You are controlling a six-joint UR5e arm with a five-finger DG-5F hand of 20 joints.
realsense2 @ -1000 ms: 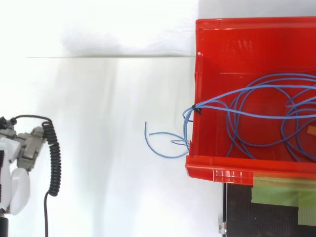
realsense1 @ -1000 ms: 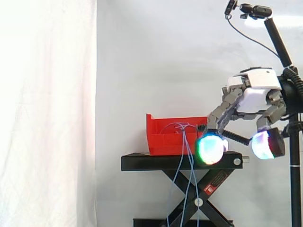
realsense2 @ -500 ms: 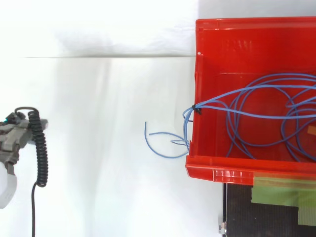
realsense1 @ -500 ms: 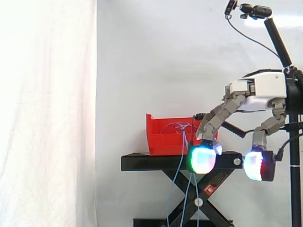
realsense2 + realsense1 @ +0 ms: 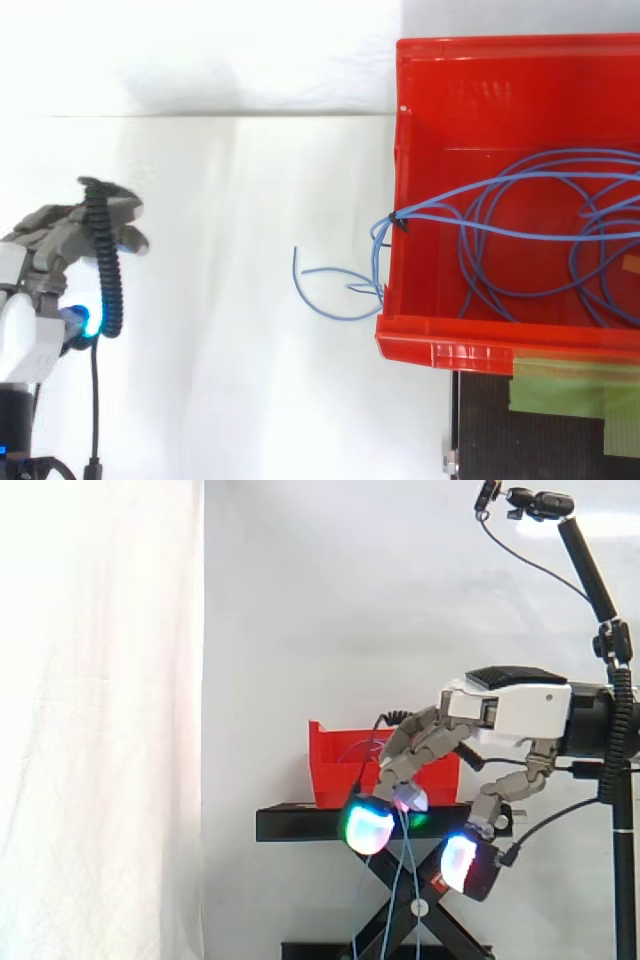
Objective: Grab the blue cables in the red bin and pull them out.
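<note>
The red bin (image 5: 420,180) sits on the black stand (image 5: 300,823). Blue cables (image 5: 520,235) lie looped inside it. A few strands spill over its left wall and curl outside (image 5: 330,300); in the side view these blue strands (image 5: 385,880) hang down past the stand. My hand (image 5: 510,710) reaches in from the right with relaxed fingers pointing down, glowing fingertips (image 5: 368,828) at platform height. From above, the hand (image 5: 55,235) is far left of the bin, well apart from the cables, holding nothing.
A white curtain hangs behind the work. A camera (image 5: 540,502) on a dark pole stands at the upper right. Green tape (image 5: 570,385) covers part of the stand below the bin. The stand's scissor legs (image 5: 440,900) lie under the platform.
The hand has dropped and moved left in the side view, its fingertips now at platform level. From above it has come further in from the left edge. Bin and cables are unchanged.
</note>
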